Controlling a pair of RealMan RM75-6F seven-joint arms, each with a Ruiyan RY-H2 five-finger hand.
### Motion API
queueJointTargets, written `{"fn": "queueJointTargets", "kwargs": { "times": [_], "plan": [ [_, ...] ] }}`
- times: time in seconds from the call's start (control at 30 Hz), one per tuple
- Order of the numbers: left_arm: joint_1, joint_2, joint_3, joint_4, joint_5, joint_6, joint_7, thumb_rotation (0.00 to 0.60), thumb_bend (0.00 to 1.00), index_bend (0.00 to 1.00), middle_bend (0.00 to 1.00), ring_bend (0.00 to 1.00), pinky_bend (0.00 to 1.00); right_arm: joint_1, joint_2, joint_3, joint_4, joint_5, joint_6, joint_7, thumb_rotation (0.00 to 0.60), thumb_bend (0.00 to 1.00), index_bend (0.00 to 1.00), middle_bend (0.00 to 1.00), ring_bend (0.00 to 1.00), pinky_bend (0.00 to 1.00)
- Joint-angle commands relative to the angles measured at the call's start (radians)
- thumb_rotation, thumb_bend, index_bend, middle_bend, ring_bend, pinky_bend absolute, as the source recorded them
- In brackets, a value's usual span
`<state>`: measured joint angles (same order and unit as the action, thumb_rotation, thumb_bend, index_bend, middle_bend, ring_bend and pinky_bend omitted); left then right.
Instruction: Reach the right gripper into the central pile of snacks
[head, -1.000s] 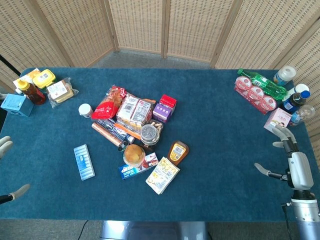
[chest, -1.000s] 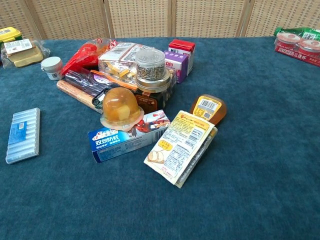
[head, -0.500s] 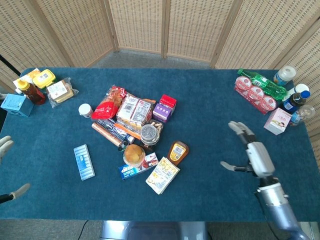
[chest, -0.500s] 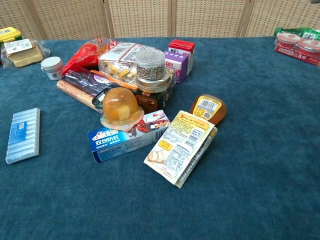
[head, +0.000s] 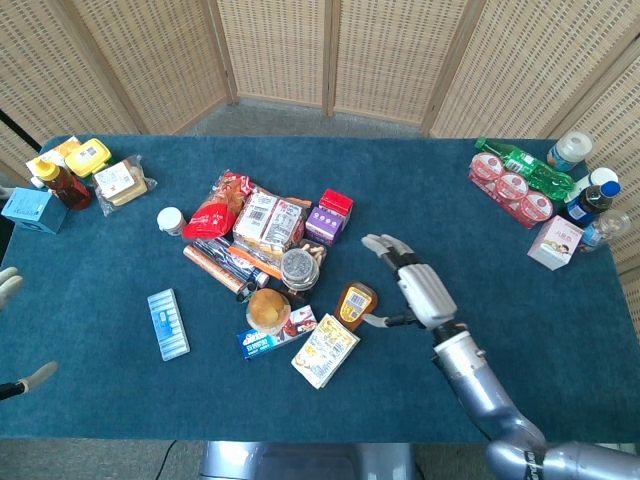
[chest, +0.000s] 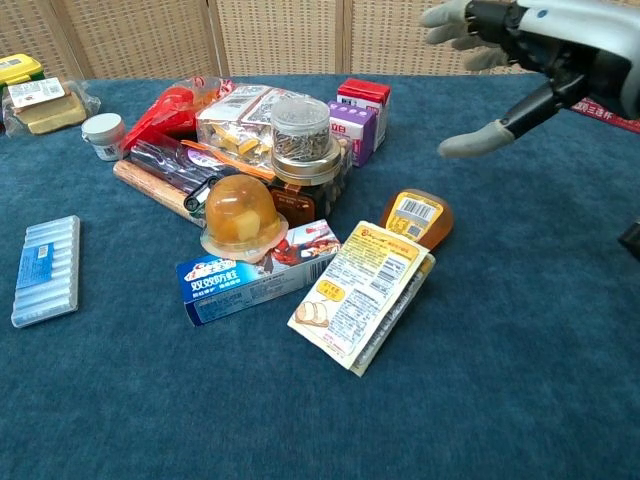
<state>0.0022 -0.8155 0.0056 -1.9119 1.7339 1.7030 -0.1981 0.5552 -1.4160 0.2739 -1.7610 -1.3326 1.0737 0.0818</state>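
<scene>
The central pile of snacks (head: 275, 265) (chest: 270, 170) lies in the middle of the blue table: red bag, cracker packs, a purple and red carton (head: 329, 217), a clear jar (head: 298, 267), a jelly cup (head: 268, 308), a blue box and a yellow packet (head: 325, 349). My right hand (head: 415, 285) (chest: 520, 55) hovers open, fingers spread, just right of the brown pouch (head: 356, 304) (chest: 418, 216), above the table and touching nothing. Only fingertips of my left hand (head: 8, 290) show at the left edge, spread and empty.
A blue blister pack (head: 167, 323) lies left of the pile and a small white jar (head: 171, 220) beside the red bag. Boxes and a sauce bottle (head: 60, 183) fill the far left corner. Bottles, cups and a pink box (head: 556, 241) crowd the far right corner.
My right hand has swept from the table's right edge leftward to the pile's right side and now enters the chest view. The left hand has barely moved.
</scene>
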Motion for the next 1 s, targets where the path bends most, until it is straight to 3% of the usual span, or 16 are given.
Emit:
{"fn": "queueJointTargets", "kwargs": {
  "times": [0.03, 0.47, 1.0],
  "plan": [
    [-0.001, 0.0, -0.003, 0.002, -0.01, -0.004, -0.001, 0.6, 0.13, 0.0, 0.0, 0.0, 0.0, 0.043, -0.042, 0.024, 0.032, 0.049, -0.04, -0.023, 0.6, 0.0, 0.0, 0.0, 0.0, 0.0],
    [-0.013, -0.009, -0.022, 0.007, -0.08, -0.039, 0.014, 0.6, 0.13, 0.0, 0.0, 0.0, 0.0, 0.194, -0.155, 0.1, 0.189, 0.193, -0.138, -0.075, 0.6, 0.0, 0.0, 0.0, 0.0, 0.0],
    [-0.044, -0.03, -0.046, 0.022, -0.16, -0.11, 0.042, 0.6, 0.13, 0.0, 0.0, 0.0, 0.0, 0.3, -0.246, 0.114, 0.273, 0.302, -0.185, -0.126, 0.6, 0.0, 0.0, 0.0, 0.0, 0.0]
  ]
}}
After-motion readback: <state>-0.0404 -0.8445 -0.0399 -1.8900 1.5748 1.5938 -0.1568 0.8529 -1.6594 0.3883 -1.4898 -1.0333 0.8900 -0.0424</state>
